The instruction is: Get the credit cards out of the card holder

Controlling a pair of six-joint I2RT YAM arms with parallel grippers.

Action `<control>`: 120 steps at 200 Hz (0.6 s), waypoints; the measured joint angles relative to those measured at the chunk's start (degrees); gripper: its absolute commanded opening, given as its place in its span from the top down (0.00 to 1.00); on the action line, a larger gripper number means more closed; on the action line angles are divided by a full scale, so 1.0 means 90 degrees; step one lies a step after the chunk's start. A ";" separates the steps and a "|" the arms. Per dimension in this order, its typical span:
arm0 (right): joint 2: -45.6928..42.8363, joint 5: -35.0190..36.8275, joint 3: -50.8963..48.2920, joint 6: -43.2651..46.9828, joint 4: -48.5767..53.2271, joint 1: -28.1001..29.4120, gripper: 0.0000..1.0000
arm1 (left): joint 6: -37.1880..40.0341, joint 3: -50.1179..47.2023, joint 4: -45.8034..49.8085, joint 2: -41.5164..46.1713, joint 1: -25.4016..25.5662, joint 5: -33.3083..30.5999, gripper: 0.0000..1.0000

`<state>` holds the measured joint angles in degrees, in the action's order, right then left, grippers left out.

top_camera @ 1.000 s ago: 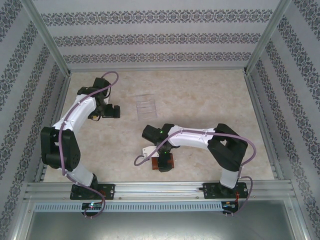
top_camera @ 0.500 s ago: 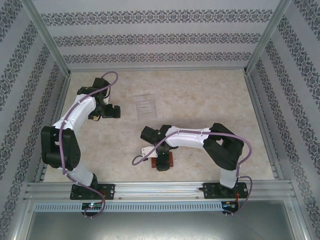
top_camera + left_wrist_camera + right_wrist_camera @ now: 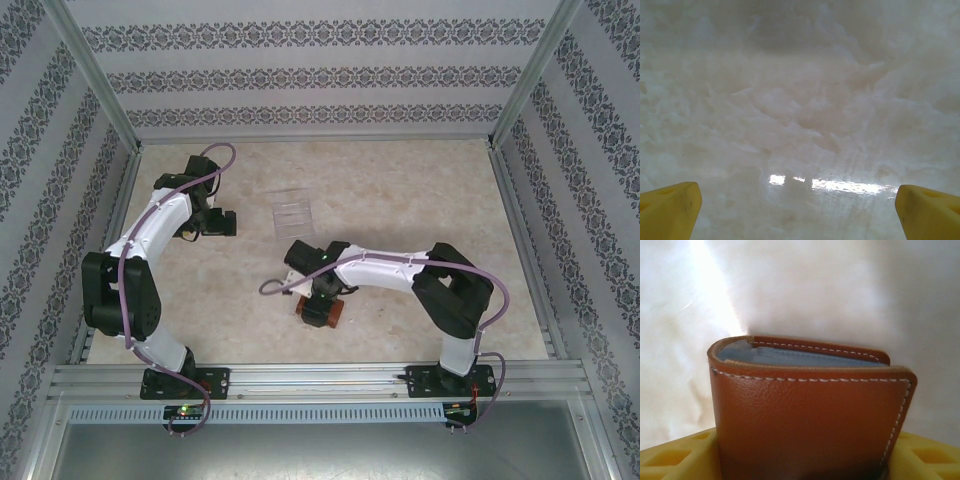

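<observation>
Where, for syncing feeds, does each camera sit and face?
Top external: above, behind bases, looking down at table, left arm, right arm, card holder.
Left wrist: on left arm, facing table; open left pincer, yellow fingers.
Right wrist: on right arm, facing card holder clamped in right pincer.
Shared: top and right wrist show card holder.

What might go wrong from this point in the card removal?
1. The right hand grips the folded card holder only by its near end, so it may tilt or slip when pulled on.
2. That grip squeezes the holder across its width; just grey-blue lining shows at the top, so cards may be hard to reach.
3. The left hand is open over bare table, apart from the card holder; reaching across, it might bump the clear tray.
</observation>
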<state>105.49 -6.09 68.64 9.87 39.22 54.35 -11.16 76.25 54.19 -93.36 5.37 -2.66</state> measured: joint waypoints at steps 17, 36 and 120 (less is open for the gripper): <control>0.0000 0.0112 0.0083 -0.0993 -0.0104 -0.0221 0.35 | 0.0002 -0.0015 -0.0070 0.0056 -0.0063 0.0022 0.00; 0.0000 0.0328 0.0129 -0.2110 -0.0163 -0.0396 0.35 | 0.0002 -0.0085 -0.0197 0.0219 -0.0131 0.0102 0.01; 0.0359 0.0818 0.0801 -0.5984 0.0000 -0.0471 0.37 | 0.0005 -0.0600 -0.1103 0.1311 -0.0151 0.0857 0.03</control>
<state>108.73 1.28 75.85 -43.99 39.22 50.11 -11.11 70.85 44.27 -81.56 4.01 5.06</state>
